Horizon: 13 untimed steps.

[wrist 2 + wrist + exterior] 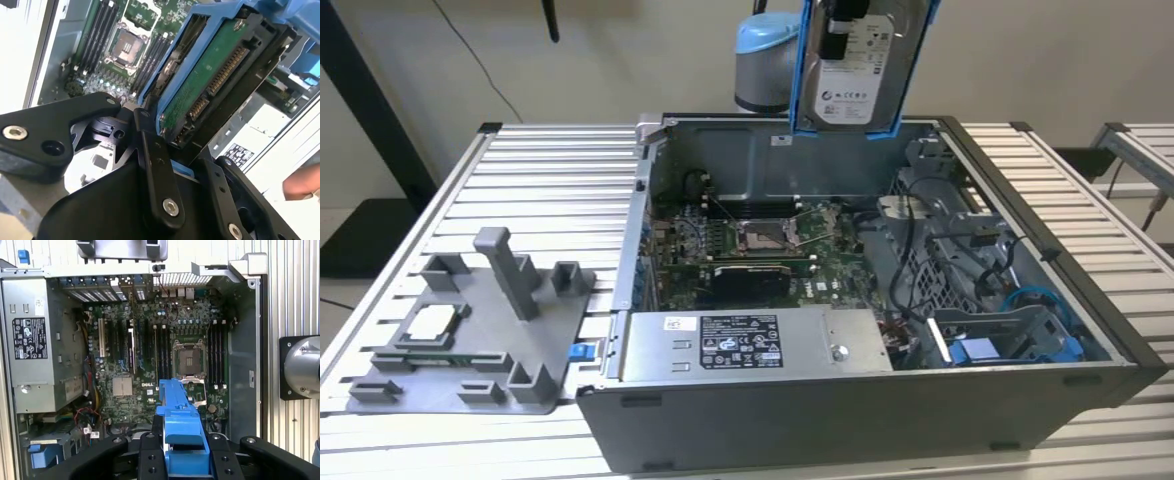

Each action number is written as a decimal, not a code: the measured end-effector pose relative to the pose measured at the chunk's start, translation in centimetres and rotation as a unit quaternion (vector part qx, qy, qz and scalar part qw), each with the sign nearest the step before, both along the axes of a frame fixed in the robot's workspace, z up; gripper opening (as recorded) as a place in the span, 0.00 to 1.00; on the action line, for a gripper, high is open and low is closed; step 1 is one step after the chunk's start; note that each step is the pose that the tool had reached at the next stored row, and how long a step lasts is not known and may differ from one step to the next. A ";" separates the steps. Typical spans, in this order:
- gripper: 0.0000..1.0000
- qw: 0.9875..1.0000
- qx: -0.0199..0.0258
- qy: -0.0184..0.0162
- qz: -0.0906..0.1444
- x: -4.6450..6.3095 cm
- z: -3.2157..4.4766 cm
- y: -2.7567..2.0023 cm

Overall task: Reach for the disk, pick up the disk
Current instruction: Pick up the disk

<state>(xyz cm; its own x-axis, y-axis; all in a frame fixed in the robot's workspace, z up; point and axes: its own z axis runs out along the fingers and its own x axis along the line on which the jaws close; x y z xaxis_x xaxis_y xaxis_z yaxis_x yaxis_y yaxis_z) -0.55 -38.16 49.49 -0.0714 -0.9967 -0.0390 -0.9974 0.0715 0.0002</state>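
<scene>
Claw [182,460]: clenched on the disk, black fingers [155,175] pressed against its flat faces.
Disk [854,60]: lifted upright, well above the open computer case [761,420], label facing the exterior view.
Case: on the slatted table [547,160], motherboard [150,360] exposed.
Grey fixture [480,330]: on the table, beside the case.

Printed labels sit on the disk [857,70] and the power supply [744,343], but their text is too small to read.
</scene>
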 end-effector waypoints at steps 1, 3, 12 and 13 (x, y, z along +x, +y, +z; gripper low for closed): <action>0.00 1.000 0.000 0.000 0.000 0.2 0.00 0.00; 0.00 1.000 0.000 0.000 0.000 0.7 -0.01 -0.02; 0.00 1.000 0.000 0.000 0.000 2.6 -0.03 -0.04; 0.00 1.000 0.000 0.000 0.000 2.6 -0.03 -0.04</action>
